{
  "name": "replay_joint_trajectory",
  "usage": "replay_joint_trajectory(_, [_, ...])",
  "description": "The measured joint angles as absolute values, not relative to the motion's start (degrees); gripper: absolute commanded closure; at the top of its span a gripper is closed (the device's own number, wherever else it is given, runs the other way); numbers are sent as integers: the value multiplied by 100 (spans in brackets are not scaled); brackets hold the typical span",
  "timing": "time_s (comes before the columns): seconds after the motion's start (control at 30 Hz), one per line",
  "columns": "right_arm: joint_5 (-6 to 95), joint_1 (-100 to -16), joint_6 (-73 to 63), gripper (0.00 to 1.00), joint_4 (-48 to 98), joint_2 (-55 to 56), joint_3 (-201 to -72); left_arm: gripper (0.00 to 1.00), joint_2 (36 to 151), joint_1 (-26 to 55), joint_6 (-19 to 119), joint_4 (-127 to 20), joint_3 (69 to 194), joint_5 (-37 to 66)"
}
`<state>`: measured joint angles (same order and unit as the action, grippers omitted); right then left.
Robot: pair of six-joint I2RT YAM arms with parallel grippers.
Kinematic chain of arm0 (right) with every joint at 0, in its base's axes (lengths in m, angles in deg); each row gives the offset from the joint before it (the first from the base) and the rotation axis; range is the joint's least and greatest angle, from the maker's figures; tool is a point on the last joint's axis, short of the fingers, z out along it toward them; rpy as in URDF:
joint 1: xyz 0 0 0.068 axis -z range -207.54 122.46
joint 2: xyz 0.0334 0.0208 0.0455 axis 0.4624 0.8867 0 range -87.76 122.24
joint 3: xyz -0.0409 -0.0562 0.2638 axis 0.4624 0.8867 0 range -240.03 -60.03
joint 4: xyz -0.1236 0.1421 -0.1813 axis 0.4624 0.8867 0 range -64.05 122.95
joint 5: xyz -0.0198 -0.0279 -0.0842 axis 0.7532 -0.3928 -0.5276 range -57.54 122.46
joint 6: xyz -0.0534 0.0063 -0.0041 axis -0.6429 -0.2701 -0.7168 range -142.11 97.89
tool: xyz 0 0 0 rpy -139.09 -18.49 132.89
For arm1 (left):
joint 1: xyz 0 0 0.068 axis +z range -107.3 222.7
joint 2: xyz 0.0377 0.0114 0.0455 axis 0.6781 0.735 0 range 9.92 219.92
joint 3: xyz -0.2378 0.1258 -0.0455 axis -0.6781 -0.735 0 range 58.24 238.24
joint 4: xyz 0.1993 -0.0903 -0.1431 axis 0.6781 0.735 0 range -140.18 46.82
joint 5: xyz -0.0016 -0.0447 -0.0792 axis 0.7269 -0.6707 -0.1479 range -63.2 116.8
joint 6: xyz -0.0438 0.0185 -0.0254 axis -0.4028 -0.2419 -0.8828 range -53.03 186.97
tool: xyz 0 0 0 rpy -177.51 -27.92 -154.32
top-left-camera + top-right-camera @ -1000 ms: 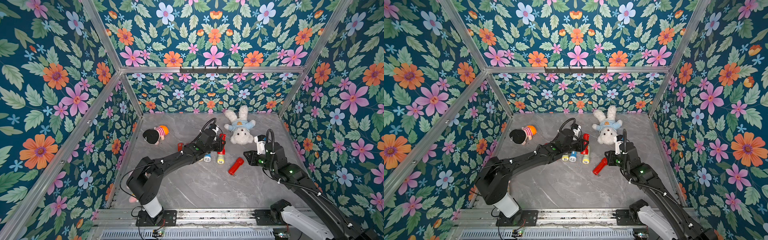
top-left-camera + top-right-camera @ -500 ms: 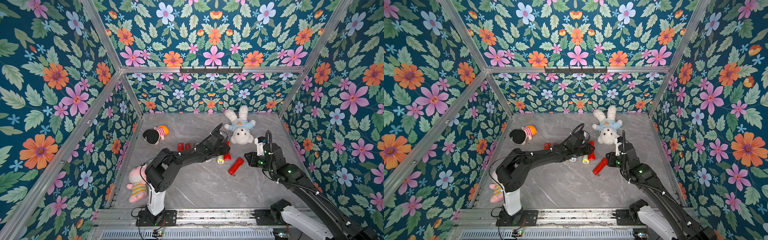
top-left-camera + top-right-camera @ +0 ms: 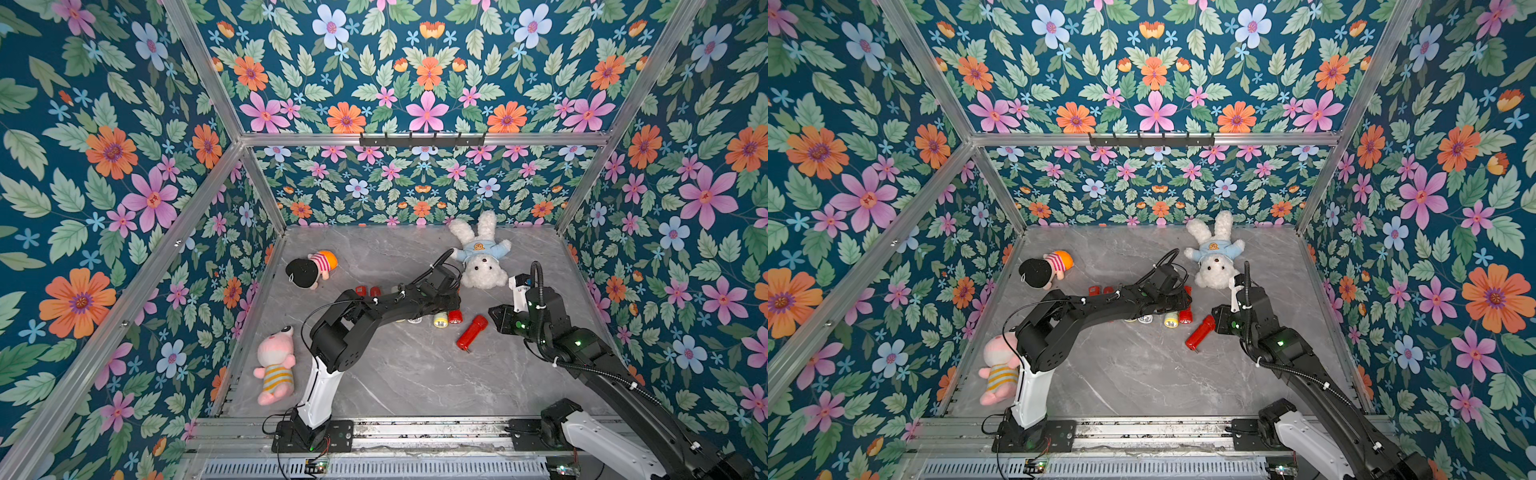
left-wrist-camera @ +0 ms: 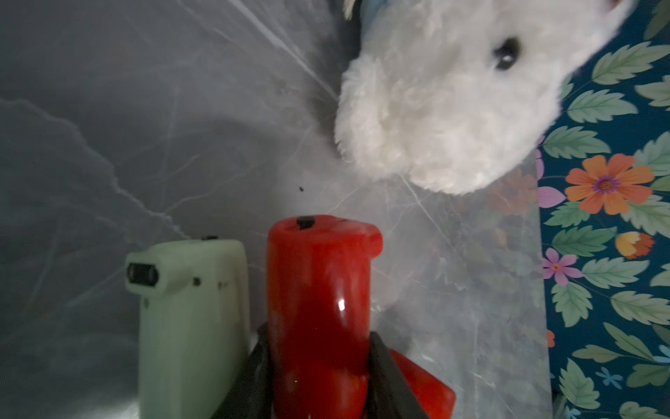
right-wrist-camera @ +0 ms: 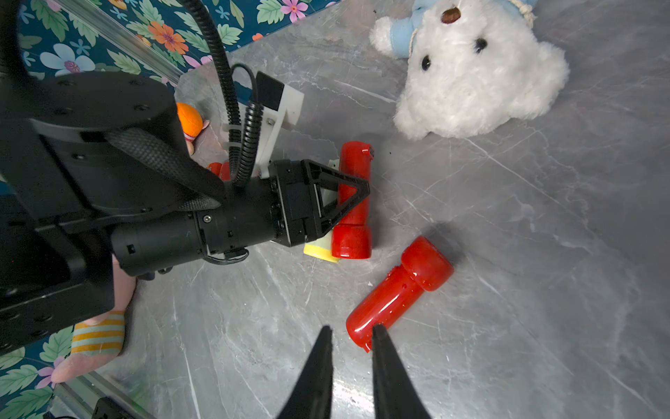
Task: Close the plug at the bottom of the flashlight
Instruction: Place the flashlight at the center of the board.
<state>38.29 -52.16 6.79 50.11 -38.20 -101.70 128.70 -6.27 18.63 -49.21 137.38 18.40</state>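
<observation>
left end effector (image 4: 317, 332): pinching a red flashlight (image 4: 319, 283)
right end effector (image 5: 351, 332): hovering slightly spread, gripping nothing
loose red flashlight (image 5: 395, 294): lying on the bench (image 5: 544, 254)

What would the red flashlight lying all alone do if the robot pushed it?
Probably roll: the lone red flashlight is a round tube lying on its side on the smooth tabletop. Its wider head would likely make it curve. The glossy shell looks stiff, maybe slippery to pinch.
</observation>
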Motion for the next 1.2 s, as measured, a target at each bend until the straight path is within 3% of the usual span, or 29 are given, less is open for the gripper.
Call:
replay_joint_trajectory(0.3, [3831, -5218, 743, 74, 5007, -3842, -10113, 99, 12796, -533, 1916, -4735, 13523, 1949])
replay_joint_trajectory(0.5, [3829, -5218, 764, 72, 5011, -3772, -10122, 65, 12892, -523, 2007, -4438, 13794, 1949])
replay_joint_trajectory(0.8, [3835, -5212, 786, 71, 4948, -3643, -10244, 41, 12776, -477, 2110, -3985, 13864, 2187])
replay_joint_trajectory(1.13, [3877, -5212, 812, 70, 4841, -3565, -10172, 39, 12617, -461, 2193, -4036, 13709, 2275])
replay_joint_trajectory(1.2, [3901, -5212, 817, 58, 4825, -3530, -10205, 39, 12534, -461, 2195, -4082, 13676, 2275])
